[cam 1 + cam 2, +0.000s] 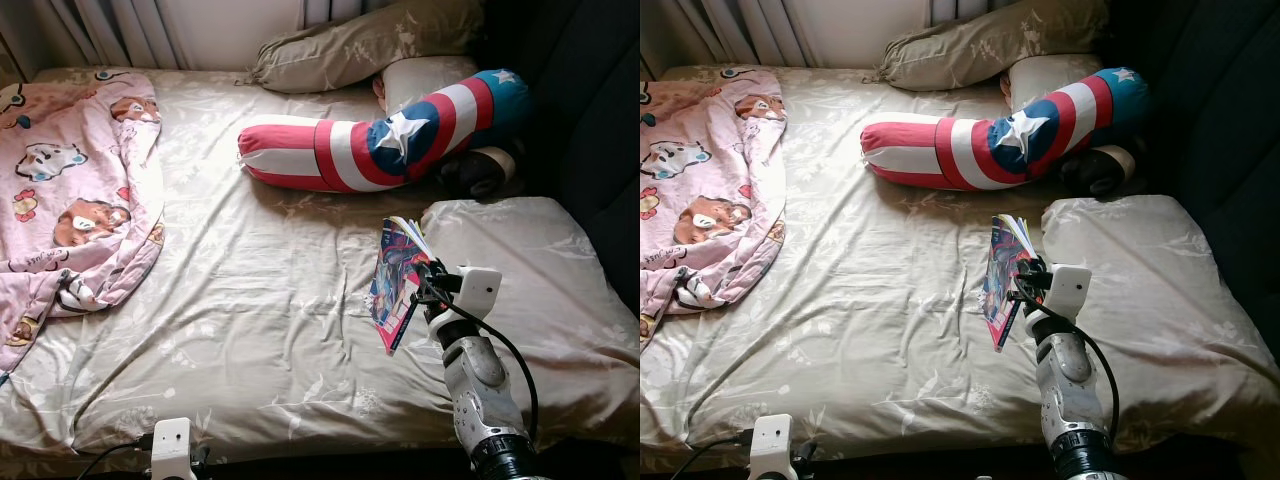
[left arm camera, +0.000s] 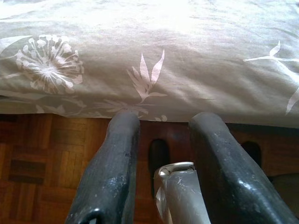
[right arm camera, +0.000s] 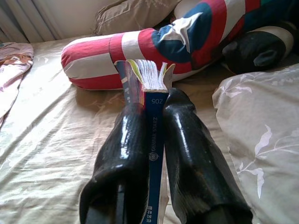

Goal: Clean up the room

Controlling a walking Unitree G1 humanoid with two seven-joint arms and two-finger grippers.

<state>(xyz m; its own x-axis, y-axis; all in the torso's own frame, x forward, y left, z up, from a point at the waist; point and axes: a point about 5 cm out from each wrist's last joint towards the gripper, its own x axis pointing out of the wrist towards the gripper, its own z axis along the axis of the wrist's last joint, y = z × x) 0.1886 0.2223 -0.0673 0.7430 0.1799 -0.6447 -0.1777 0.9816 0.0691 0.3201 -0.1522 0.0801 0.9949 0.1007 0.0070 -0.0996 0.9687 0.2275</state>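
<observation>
A colourful book (image 1: 396, 272) stands on edge above the beige bed (image 1: 260, 300), just left of a floral pillow (image 1: 520, 270). My right gripper (image 1: 424, 288) is shut on the book; in the right wrist view its two black fingers (image 3: 128, 154) clamp the blue spine (image 3: 154, 140), pages fanned at the far end. My left gripper (image 2: 163, 140) hangs low at the bed's near edge, open, with nothing between its fingers and wooden floor (image 2: 42, 168) below it.
A red, white and blue star bolster (image 1: 380, 140) lies across the bed's head beside beige pillows (image 1: 360, 45). A pink cartoon blanket (image 1: 70, 190) is crumpled at the left. A dark headboard (image 1: 590, 120) runs along the right.
</observation>
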